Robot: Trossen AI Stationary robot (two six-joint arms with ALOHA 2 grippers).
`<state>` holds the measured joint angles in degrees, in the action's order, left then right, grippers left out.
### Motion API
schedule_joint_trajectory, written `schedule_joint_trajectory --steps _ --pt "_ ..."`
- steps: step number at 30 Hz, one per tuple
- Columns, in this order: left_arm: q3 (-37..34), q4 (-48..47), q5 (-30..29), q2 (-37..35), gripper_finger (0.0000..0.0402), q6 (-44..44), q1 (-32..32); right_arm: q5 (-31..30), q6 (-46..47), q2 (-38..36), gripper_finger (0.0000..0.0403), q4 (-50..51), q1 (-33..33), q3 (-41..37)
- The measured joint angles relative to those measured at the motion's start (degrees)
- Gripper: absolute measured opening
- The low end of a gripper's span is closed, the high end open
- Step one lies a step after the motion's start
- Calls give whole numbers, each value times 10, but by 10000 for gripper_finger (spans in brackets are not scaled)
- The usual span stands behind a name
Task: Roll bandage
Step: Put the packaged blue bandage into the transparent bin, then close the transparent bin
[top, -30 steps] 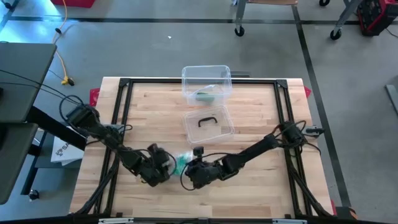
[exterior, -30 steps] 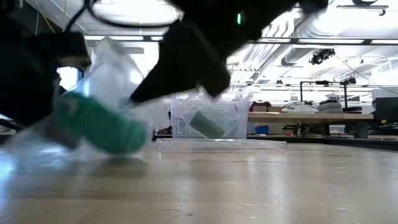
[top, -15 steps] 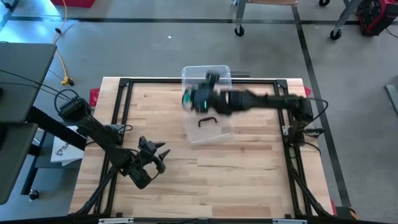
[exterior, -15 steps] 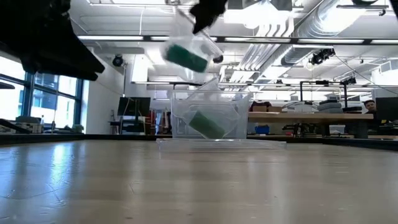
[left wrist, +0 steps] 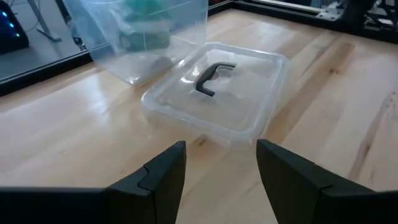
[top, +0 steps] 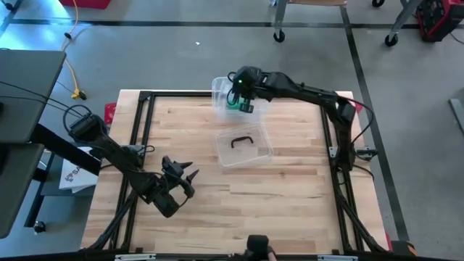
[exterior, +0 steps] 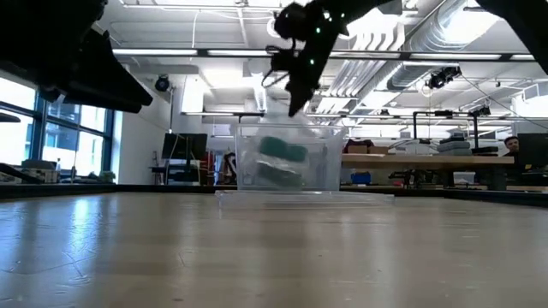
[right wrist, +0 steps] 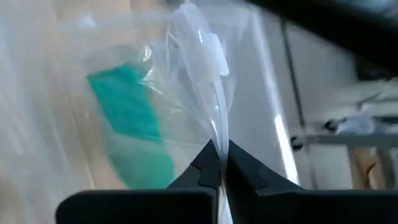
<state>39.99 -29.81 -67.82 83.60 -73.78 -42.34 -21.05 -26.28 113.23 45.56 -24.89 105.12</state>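
Note:
My right gripper (top: 243, 93) hangs over the clear plastic bin (top: 255, 85) at the table's far middle. It is shut on a clear plastic bag (right wrist: 193, 74) with a green bandage roll (right wrist: 127, 124) inside. In the low view the bagged roll (exterior: 282, 151) hangs within the bin's walls, above another green roll (exterior: 276, 174) lying in the bin. My left gripper (top: 183, 174) stands open near the table's near left, with nothing between its fingers (left wrist: 161, 177). My right gripper pinches the clear bag's gathered top (right wrist: 217, 134) between its two shut fingers, coming from above and slanting down. The bag hangs slack below the fingers. The green roll sits in the bag's lower part, inside the bin.
The bin's clear lid (top: 255, 151), with a black handle (top: 241, 140), lies flat on the table just in front of the bin. A black frame (top: 145, 98) runs round the table's edges. Bare wood spreads across the near half.
My right gripper has swung up from the table's near middle to the far edge, carrying the bagged green roll clear of the table and over the bin, where it now hangs. My left gripper has turned and risen a little, staying open.

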Motion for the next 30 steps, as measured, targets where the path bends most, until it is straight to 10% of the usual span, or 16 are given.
schedule_joint_trajectory --steps 17,24,30 --pt "56 12 57 -98 190 296 26 34 261 -118 196 189 74 7" --pt "28 31 82 -84 190 230 30 120 251 -213 197 33 248 -236" --pt "-3 38 136 -70 190 142 33 137 289 -228 197 -251 250 -473"
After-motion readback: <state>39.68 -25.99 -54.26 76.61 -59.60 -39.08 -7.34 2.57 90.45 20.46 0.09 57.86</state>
